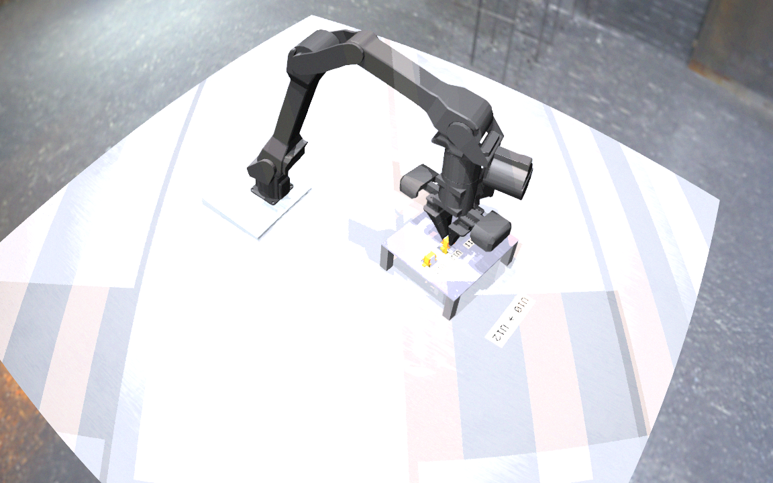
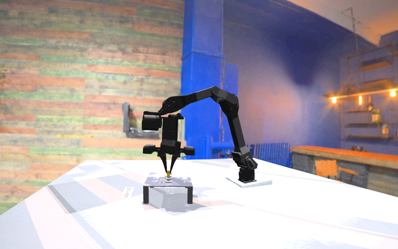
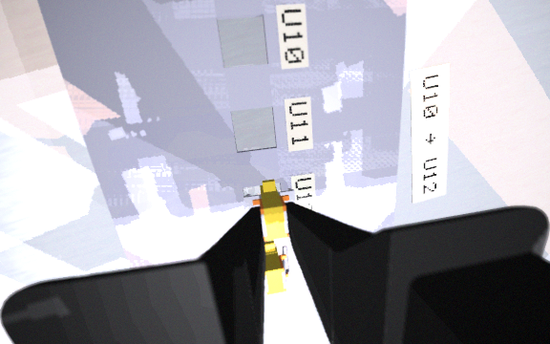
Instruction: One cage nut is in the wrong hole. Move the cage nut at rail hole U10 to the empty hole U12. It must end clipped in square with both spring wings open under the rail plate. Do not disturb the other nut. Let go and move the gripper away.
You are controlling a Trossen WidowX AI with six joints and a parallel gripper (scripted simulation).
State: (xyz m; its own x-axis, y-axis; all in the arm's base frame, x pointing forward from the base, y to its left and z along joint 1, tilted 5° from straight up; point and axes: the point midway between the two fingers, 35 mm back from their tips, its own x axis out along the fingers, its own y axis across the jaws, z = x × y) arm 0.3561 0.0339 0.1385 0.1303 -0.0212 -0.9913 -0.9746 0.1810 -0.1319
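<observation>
My gripper (image 1: 448,239) (image 2: 168,171) (image 3: 274,208) is shut on a yellow cage nut (image 1: 445,245) (image 2: 168,174) (image 3: 274,220), pointing down. The nut is at the U12 hole (image 3: 252,191), whose far edge shows beyond it. Small orange parts show on both sides of the nut. How deep it sits and the state of its wings under the plate cannot be told. The U10 hole (image 3: 243,42) and the U11 hole (image 3: 254,129) are empty. The other yellow nut (image 1: 429,259) (image 3: 275,278) is on the rail plate (image 1: 467,273) (image 2: 181,183) (image 3: 160,96), beyond U12 and outside the fingers.
The rail plate stands on dark legs (image 1: 450,307) (image 2: 145,195). A paper label reading U10 to U12 (image 1: 509,321) (image 2: 127,192) (image 3: 430,134) lies on the table beside it. The arm's base stands on a pale slab (image 1: 257,228) (image 2: 263,183).
</observation>
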